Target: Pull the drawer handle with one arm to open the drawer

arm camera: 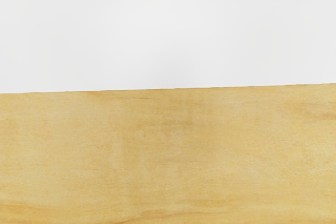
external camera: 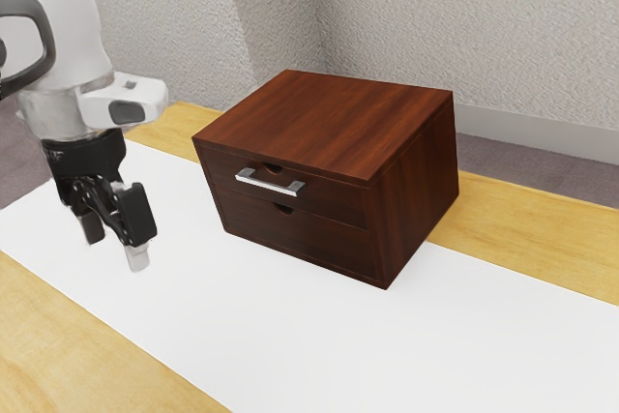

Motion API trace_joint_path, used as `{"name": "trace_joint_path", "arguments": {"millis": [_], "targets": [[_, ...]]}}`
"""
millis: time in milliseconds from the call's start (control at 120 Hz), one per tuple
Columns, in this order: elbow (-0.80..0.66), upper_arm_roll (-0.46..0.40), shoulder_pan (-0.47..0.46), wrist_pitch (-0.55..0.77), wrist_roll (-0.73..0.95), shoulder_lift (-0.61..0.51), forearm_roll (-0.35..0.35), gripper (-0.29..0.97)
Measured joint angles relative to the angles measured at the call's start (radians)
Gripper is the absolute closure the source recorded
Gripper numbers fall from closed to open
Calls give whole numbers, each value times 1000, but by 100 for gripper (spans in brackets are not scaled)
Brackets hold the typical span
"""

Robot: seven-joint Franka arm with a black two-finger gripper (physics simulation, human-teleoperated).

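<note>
A dark brown wooden cabinet (external camera: 334, 171) with two drawers stands on a white mat (external camera: 290, 326). The upper drawer (external camera: 324, 195) carries a silver bar handle (external camera: 269, 181), and its front sits flush with the lower drawer (external camera: 300, 234). My gripper (external camera: 116, 244) hangs at the exterior view's left, fingers pointing down above the mat, well apart from the handle. Its fingers stand open with nothing between them. The wrist view looks down on the mat (arm camera: 168, 24) and the bare wooden tabletop (arm camera: 168, 156) under my hand.
The light wooden table (external camera: 542, 229) runs on behind and in front of the mat. A grey textured wall (external camera: 435, 16) rises behind the cabinet. Open mat lies between my gripper and the cabinet front.
</note>
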Motion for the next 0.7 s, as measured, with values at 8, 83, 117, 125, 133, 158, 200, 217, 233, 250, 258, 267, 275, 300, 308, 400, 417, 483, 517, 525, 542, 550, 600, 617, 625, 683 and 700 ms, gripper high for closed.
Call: {"name": "trace_joint_path", "arguments": {"millis": [8,83,117,125,133,158,200,217,233,250,258,267,275,300,308,400,417,483,517,525,542,550,600,617,625,683,700], "targets": [[-3,0,0,18,1,-1,3,0],[-17,-4,0,146,13,-10,23,0],[-18,-5,0,183,17,-12,28,0],[-18,-6,0,191,17,-13,28,0],[-18,-8,0,198,18,-14,29,0],[-17,-13,0,214,19,-20,30,0],[-19,-20,0,231,17,-34,32,0],[-20,-22,0,231,16,-39,33,0],[-22,-24,0,229,15,-43,33,0],[-25,-25,0,227,14,-46,32,0],[-26,-26,0,226,14,-47,31,0],[-28,-26,0,226,14,-48,30,0],[-29,-27,0,226,16,-49,29,0],[-32,-28,-1,228,22,-53,25,0],[-32,-29,-1,228,25,-53,24,0],[63,-32,-12,234,100,61,18,0],[88,-32,-13,236,122,89,17,0],[138,-34,-16,246,223,140,15,0],[144,-35,-18,249,280,147,13,0],[145,-35,-18,250,294,148,12,0],[144,-35,-18,251,323,148,11,0],[143,-35,-19,251,338,147,11,0],[110,-42,-19,259,421,136,6,0],[90,-44,-20,267,449,129,5,0],[79,-45,-20,272,463,125,3,0],[-5,-48,-20,314,558,98,-7,0],[-26,-48,-20,328,585,91,-11,0]]}}
